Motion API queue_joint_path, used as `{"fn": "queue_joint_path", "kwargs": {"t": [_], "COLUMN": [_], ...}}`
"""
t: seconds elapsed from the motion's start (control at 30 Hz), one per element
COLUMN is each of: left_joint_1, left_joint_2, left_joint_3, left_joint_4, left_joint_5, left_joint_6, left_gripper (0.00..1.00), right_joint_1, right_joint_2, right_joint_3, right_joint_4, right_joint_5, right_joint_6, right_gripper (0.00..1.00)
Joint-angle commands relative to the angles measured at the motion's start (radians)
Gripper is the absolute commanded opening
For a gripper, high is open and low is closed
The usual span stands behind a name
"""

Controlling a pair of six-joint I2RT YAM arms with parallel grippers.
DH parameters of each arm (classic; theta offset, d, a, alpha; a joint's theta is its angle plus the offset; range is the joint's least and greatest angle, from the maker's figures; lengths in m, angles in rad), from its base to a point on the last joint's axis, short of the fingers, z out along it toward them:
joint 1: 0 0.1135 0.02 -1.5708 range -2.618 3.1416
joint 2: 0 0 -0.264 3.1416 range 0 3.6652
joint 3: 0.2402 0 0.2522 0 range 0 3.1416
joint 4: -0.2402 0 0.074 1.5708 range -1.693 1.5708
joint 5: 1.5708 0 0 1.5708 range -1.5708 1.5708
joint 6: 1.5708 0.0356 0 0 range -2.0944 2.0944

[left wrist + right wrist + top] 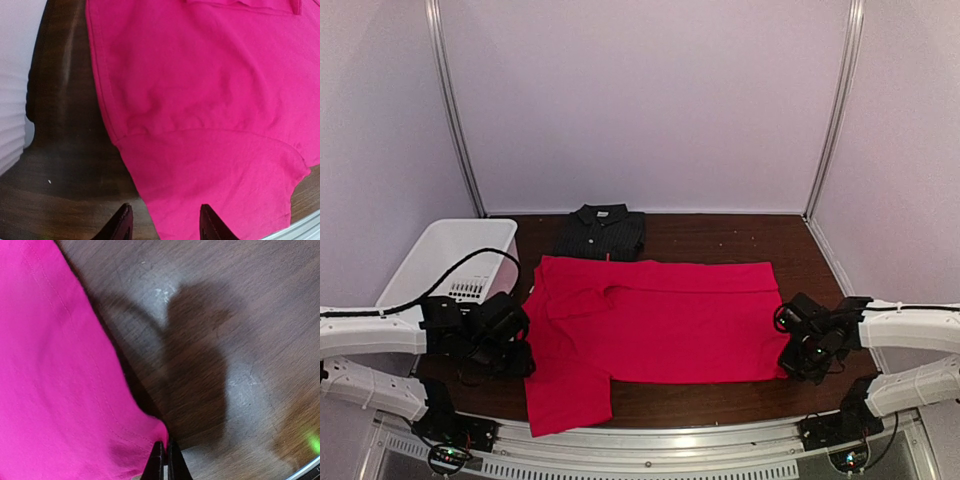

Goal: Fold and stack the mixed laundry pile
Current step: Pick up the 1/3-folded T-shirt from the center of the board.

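Note:
The red T-shirt [660,320] lies spread flat on the dark wooden table, one sleeve reaching toward the near edge. The folded dark pinstriped shirt [602,232] lies behind it. My left gripper [165,222] is open just above the table at the shirt's left side, its fingers astride the sleeve's edge [150,210]. My right gripper [165,460] is shut on the near right hem corner of the red T-shirt [160,432] and lifts it slightly off the table.
A white slotted plastic bin [450,262] stands at the back left, close to my left arm. Enclosure walls and metal posts ring the table. A metal rail runs along the near edge [650,440].

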Motion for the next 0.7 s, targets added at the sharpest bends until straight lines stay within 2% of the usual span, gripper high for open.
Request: {"fn": "queue_joint_path", "kwargs": {"t": [0.0, 0.2, 0.53, 0.6, 0.67], "left_joint_1": [-0.063, -0.117, -0.122, -0.123, -0.122], "left_joint_2": [-0.007, 0.042, 0.120, 0.132, 0.137], "left_joint_3": [-0.039, -0.055, -0.129, -0.144, -0.146], "left_joint_4": [-0.049, -0.018, 0.150, 0.174, 0.174], "left_joint_5": [0.014, 0.018, 0.082, 0.093, 0.097], "left_joint_6": [-0.087, -0.140, -0.180, -0.190, -0.200], "left_gripper": [0.46, 0.45, 0.37, 0.31, 0.20], "right_joint_1": [-0.006, -0.007, -0.007, -0.007, -0.007], "right_joint_2": [0.015, 0.013, -0.025, -0.030, -0.038], "right_joint_3": [0.014, 0.016, -0.001, -0.006, -0.004], "right_joint_4": [0.012, 0.006, 0.003, 0.002, 0.002], "right_joint_5": [0.016, 0.021, 0.023, 0.022, 0.021], "right_joint_6": [-0.016, -0.017, -0.006, -0.003, -0.002], "right_gripper": [0.00, 0.00, 0.00, 0.00, 0.00]}}
